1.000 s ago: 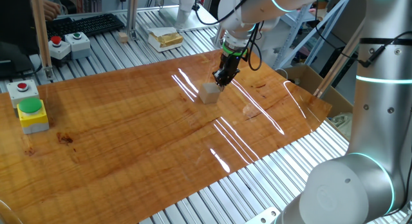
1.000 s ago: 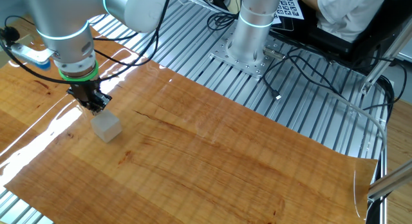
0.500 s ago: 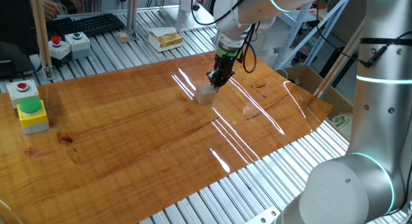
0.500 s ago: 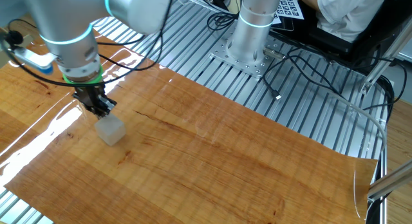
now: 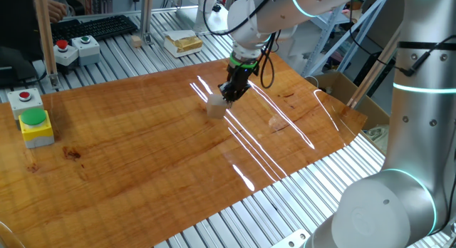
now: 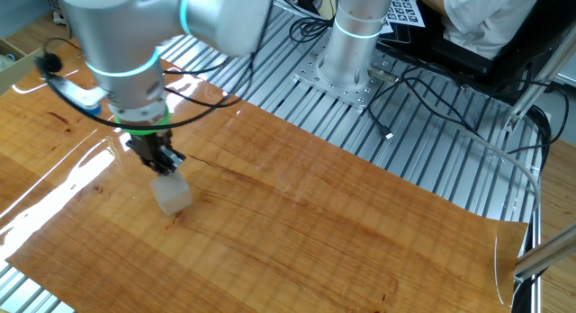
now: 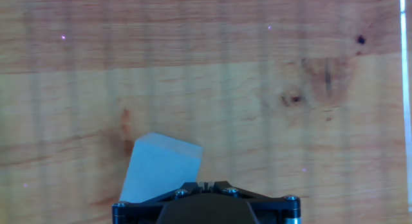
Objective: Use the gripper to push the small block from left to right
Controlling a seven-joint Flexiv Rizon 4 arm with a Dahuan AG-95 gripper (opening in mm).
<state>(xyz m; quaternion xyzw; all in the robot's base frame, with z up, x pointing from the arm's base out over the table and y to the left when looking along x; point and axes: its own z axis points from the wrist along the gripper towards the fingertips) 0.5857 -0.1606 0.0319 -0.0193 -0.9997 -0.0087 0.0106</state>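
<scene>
Wooden tabletop (image 5: 142, 148), claw (image 5: 229, 95) tip against small block (image 5: 215, 105).

Bare wood tabletop (image 5: 142, 145) all round block (image 5: 215, 105); button boxes (image 5: 32, 116) well apart.

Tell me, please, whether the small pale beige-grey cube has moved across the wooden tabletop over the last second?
Yes. In one fixed view the small pale beige-grey cube has slid left, toward the yellow box with the green button, with the gripper behind it.

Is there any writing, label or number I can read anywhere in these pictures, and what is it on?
No text is readable anywhere.
The white sheet behind the robot base carries black square patterns, not words.
The button boxes, keyboard and white box are too small to read.
The small block has plain faces.
</scene>
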